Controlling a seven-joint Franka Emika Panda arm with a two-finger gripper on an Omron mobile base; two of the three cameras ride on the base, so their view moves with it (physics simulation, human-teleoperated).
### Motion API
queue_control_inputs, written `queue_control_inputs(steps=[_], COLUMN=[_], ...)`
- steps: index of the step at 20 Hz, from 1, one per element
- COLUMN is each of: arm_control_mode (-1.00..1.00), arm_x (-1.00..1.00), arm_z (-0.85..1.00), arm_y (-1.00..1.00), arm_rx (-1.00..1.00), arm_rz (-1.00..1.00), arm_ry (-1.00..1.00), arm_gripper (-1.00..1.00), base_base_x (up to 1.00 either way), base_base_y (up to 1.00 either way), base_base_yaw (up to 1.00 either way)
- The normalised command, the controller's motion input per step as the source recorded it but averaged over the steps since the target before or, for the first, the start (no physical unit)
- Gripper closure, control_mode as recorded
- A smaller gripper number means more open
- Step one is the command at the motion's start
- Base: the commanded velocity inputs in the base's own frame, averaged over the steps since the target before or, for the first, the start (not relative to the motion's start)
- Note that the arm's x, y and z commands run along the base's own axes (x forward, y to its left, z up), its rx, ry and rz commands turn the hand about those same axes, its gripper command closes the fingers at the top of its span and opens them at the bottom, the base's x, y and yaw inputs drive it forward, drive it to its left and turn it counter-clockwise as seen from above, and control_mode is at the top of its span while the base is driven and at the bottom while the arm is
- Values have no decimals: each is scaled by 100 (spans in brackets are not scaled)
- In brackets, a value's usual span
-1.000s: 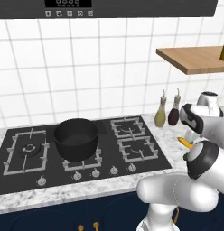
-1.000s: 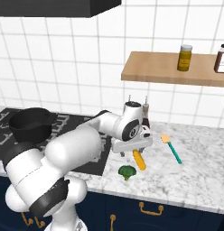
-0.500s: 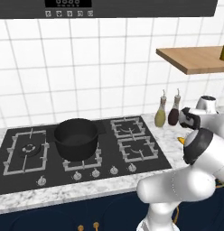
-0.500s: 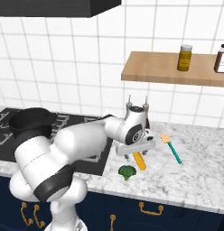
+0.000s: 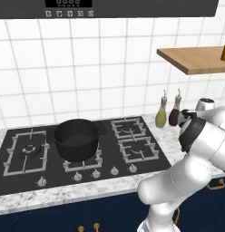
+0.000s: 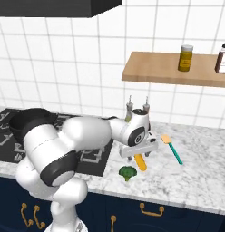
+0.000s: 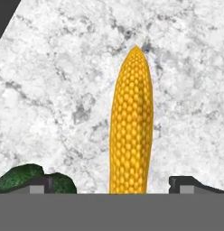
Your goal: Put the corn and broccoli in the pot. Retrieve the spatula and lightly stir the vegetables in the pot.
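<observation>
Pot (image 5: 76, 139) sits on the stove's left-middle burner in the left base view. Right base view: gripper (image 6: 138, 155) hangs right over the corn (image 6: 140, 161) on the marble counter (image 6: 196, 176), broccoli (image 6: 127, 172) just beside it, spatula (image 6: 171, 148) further right. Hand view: jaws spread wide, fingertips (image 7: 38, 184) on either side of the cob, nothing pinched.

Squat round black pot (image 5: 76, 139) sits on the black gas hob (image 5: 23, 174), on a middle burner. Right of the hob, on the grey marbled stone counter (image 6: 196, 179): long yellow corn cob (image 6: 140, 161), small green broccoli floret (image 6: 128, 172) just beside and in front of it, teal-handled spatula (image 6: 172, 148) further right. Two slim bottles (image 5: 168, 111) stand behind, against the wall. Open two-finger gripper (image 6: 138, 153) hangs over the cob.
</observation>
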Motion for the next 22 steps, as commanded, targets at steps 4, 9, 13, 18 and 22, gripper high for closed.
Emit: queue_control_inputs(steps=[4, 9, 13, 18, 22], arm_control_mode=[-100, -100, -100, -100, -100], arm_x=[15, 22, 15, 4, 4], arm_z=[-23, -24, -18, -31, -36], arm_y=[-1, -10, -19, -3, 0], arm_rx=[0, 0, 0, 0, 0], arm_rz=[0, 0, 2, 2, 1], arm_ry=[1, 0, 0, 0, 0], arm_gripper=[-100, -100, -100, -100, 100], base_base_x=[0, 0, 0, 0, 0], base_base_y=[0, 0, 0, 0, 0], base_base_yaw=[0, 0, 0, 0, 0])
